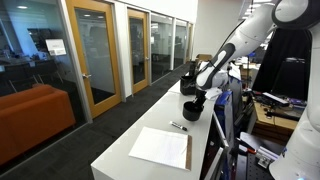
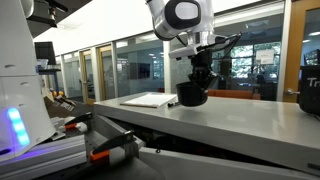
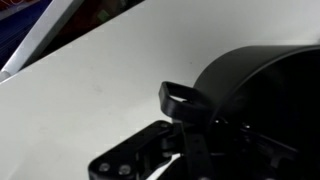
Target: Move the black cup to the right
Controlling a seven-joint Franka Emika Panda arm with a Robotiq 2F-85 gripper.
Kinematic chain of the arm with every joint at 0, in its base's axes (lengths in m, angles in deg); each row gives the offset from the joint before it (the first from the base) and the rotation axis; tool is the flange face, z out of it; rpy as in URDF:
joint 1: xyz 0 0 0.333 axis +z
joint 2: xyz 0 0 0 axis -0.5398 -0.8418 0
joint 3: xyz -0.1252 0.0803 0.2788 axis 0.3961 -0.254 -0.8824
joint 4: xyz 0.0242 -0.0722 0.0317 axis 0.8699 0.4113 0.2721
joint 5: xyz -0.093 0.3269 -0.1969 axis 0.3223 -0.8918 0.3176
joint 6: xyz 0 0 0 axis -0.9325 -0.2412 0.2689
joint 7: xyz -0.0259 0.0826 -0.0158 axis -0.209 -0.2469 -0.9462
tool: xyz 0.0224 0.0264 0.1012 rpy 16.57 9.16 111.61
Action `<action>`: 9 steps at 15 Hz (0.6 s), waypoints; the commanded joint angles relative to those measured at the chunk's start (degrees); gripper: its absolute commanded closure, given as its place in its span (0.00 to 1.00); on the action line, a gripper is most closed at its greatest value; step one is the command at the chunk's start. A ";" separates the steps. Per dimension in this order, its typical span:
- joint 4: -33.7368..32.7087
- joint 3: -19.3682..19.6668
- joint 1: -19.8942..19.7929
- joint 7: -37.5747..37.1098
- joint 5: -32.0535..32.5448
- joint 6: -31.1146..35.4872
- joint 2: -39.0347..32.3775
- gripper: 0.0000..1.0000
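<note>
The black cup [image 1: 190, 109] is held above the white table [image 1: 130, 150], short and wide; it shows in both exterior views [image 2: 191, 95]. My gripper [image 1: 203, 93] comes down onto its rim from above [image 2: 200, 75]. In the wrist view the cup [image 3: 262, 85] fills the right side, with a small loop handle [image 3: 179, 98] on its left wall. My fingers [image 3: 197, 140] sit at the cup's wall next to the handle and look closed on it. The cup's base is clear of the table.
A white paper sheet [image 1: 160, 147] lies nearer the table's front end, with a small dark pen [image 1: 178, 126] between it and the cup. Another black container [image 1: 187, 78] with thin items stands behind the cup. The paper also shows in an exterior view [image 2: 148, 99].
</note>
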 commanded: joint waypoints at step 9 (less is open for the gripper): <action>-0.97 -1.87 -2.24 3.37 -2.43 0.96 -4.79 0.64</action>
